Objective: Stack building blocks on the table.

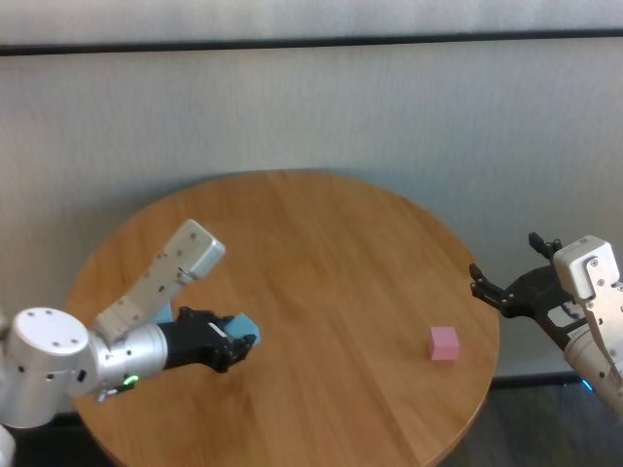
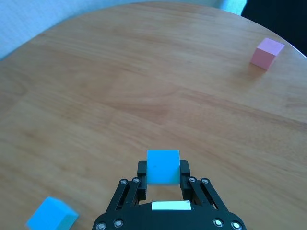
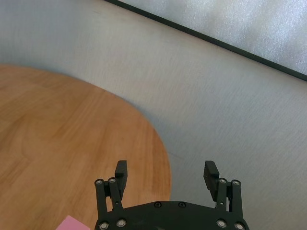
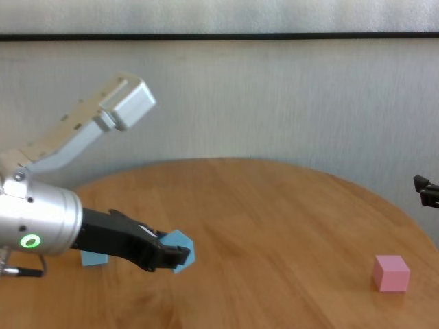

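- Holding one light blue cube (image 2: 162, 166) in my left gripper (image 2: 163, 179), jaws clenched on its two opposite flat sides, above the left part of the table (image 1: 321, 253).
- From the chest view I judge the cube is lifted clear of the wood and turned a little in the grip.
- My second light blue cube (image 2: 52, 214) sits on the table just behind and beside the left gripper, farther from my body.
- My pink cube (image 1: 444, 342) rests alone on the right side of the table, well apart from both blue ones.
- My right gripper (image 3: 166, 175) hangs off the table's right edge, jaws spread wide, nothing between them.
- I judge these blocks light and stiff, with matte faces that should not slip; a squeeze on parallel faces, centred, looks the safe hold.
- Being so light, I expect a block to skid or tip if nudged, so I would lower the held one squarely and release gently.
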